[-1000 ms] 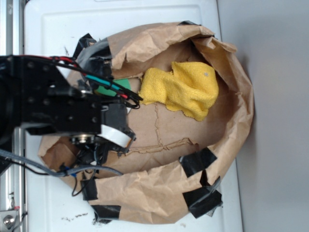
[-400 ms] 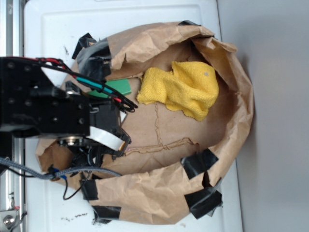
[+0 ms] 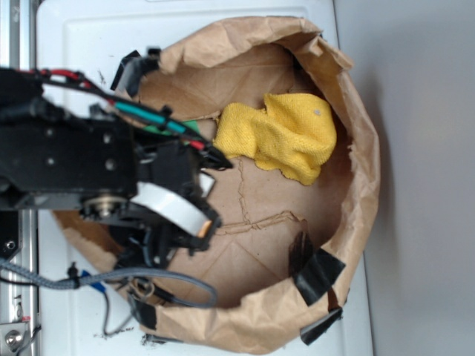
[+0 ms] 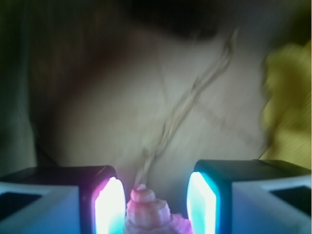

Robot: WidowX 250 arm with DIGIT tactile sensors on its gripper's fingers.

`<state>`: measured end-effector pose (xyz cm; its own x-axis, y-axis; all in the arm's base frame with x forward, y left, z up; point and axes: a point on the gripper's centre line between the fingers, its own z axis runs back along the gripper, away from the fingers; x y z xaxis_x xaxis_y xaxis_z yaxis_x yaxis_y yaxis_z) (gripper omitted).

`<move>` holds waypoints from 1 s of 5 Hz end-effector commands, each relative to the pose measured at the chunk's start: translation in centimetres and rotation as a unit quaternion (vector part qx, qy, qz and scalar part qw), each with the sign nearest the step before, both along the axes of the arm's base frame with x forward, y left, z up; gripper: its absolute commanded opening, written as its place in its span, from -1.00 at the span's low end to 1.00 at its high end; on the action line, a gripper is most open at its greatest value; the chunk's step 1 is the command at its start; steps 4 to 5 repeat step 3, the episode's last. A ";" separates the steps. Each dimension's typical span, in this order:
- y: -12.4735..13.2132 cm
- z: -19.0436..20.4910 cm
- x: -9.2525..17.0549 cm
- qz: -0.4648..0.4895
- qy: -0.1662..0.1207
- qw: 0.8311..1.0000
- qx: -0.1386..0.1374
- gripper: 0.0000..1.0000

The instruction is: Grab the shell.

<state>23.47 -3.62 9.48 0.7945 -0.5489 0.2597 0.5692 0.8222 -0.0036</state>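
In the wrist view the shell (image 4: 146,209) shows as a pinkish-tan knobby spiral, whorled tip pointing away, sitting between the two lit pads. My gripper (image 4: 155,195) is shut on it: the whorled tip stands clear, and the wider body reaches both pads at the frame's bottom edge. The shell stays sharp while the brown paper floor behind it is blurred. In the exterior view the black arm (image 3: 74,159) hangs over the left of the paper nest (image 3: 360,170) and hides the shell and the fingers.
A fuzzy yellow cloth (image 3: 286,137) lies at the nest's upper middle. A sliver of the green block (image 3: 191,126) shows under the arm's cables. Black tape (image 3: 318,265) holds the raised paper wall at lower right. White surface (image 3: 96,44) surrounds the nest.
The arm looks larger and has shifted right and down in the exterior view, covering more of the green block. The paper wall has changed shape, with its near and far sides spread apart.
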 end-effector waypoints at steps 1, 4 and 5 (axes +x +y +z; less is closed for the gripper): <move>0.2 6.9 3.7 0.024 -0.032 0.998 -0.041 -1.00; 2.3 9.5 3.9 0.057 -0.014 0.997 -0.059 -1.00; 2.3 9.5 3.9 0.057 -0.014 0.997 -0.059 -1.00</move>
